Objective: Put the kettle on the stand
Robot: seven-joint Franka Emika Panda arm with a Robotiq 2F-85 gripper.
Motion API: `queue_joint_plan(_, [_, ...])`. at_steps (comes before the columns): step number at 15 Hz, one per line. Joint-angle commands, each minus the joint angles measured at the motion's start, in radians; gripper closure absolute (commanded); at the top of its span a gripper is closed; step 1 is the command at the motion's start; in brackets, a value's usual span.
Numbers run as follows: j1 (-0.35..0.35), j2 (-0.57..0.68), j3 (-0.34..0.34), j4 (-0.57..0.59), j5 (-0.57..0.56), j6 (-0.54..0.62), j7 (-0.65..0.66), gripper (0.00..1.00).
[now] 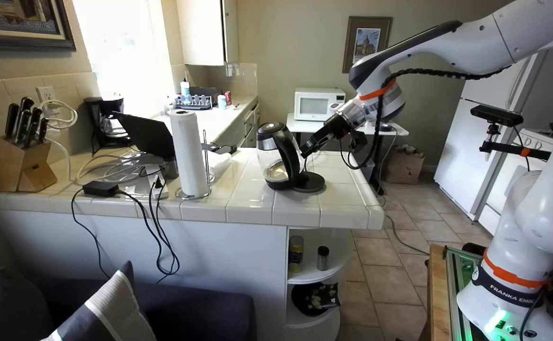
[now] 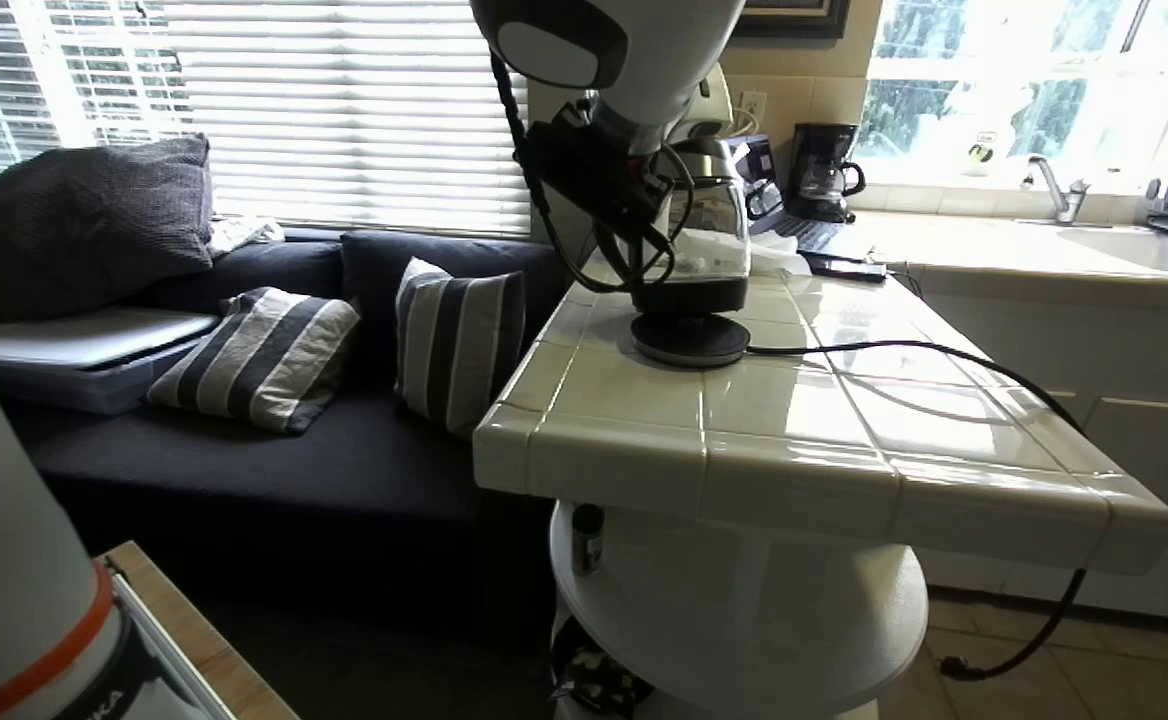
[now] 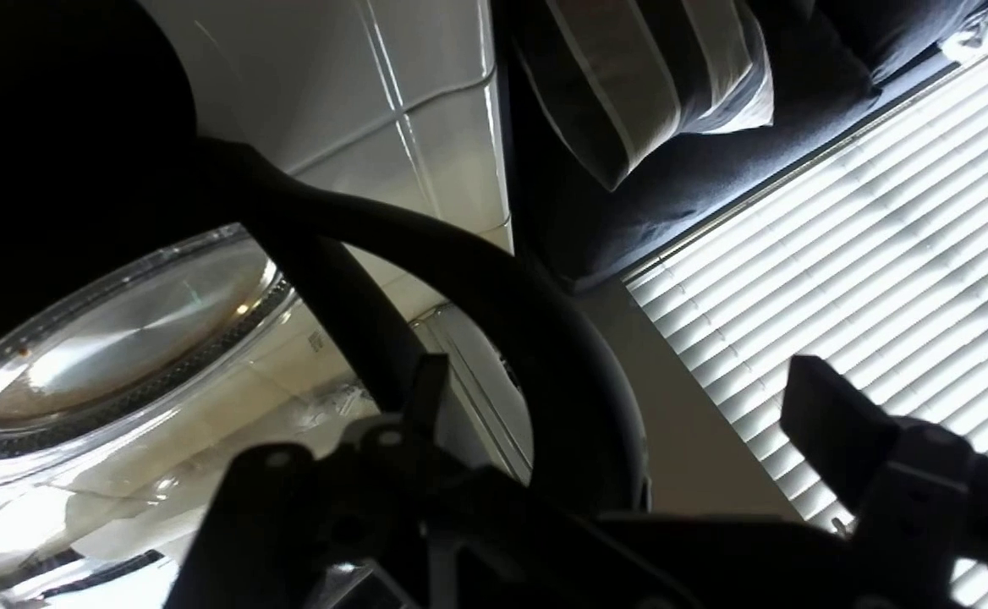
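Note:
The kettle (image 1: 268,154) has a see-through glass body, black lid and black handle. It stands upright on the tiled counter right beside the stand; whether they touch I cannot tell. The stand (image 1: 312,182) is a flat black disc. In an exterior view the kettle (image 2: 714,235) is behind the stand (image 2: 692,342). My gripper (image 1: 306,149) is tilted down at the kettle's handle, above the stand. In the wrist view my gripper (image 3: 621,372) is open, with the handle (image 3: 583,406) between its fingers, nearer the left one. The kettle's glass body (image 3: 147,338) shows at the left.
A paper-towel roll (image 1: 189,154) stands on the counter (image 1: 248,213) left of the kettle, with a laptop (image 1: 146,135) and knife block (image 1: 23,163) beyond. The stand's cord (image 2: 894,345) runs across the counter and hangs over its edge.

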Motion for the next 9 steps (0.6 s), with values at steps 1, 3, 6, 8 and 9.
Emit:
queue_joint_plan(1, [0.015,0.042,-0.018,0.029,0.067,-0.021,-0.097,0.00])
queue_joint_plan(3, [0.015,0.059,-0.015,0.038,0.096,-0.030,-0.131,0.00])
queue_joint_plan(6, [0.015,0.082,-0.010,0.048,0.115,-0.053,-0.163,0.00])
queue_joint_plan(8, [0.013,0.098,-0.008,0.056,0.119,-0.068,-0.180,0.00])
queue_joint_plan(9, [0.013,0.106,-0.007,0.061,0.127,-0.071,-0.196,0.00])
